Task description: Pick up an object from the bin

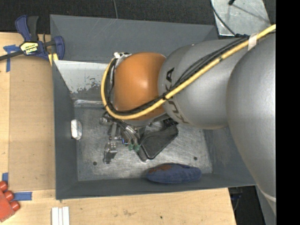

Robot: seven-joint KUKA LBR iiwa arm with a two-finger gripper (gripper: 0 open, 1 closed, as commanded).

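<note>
While the gripper (111, 148) hangs low over the bin's (63, 163) floor, I judge the reach is in hand; apart or together, I cannot tell. A flat black piece (160, 142) lies at its 3 o'clock, so next it must centre there.

a blue oblong thing (173, 174) low in view, a small whitish thing (75, 129) well apart at left

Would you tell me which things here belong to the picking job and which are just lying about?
Job: gripper, low over the bin floor; black wedge-shaped thing next to it.
Lying about: small white thing by the left wall; blue oblong thing by the near wall.
</note>
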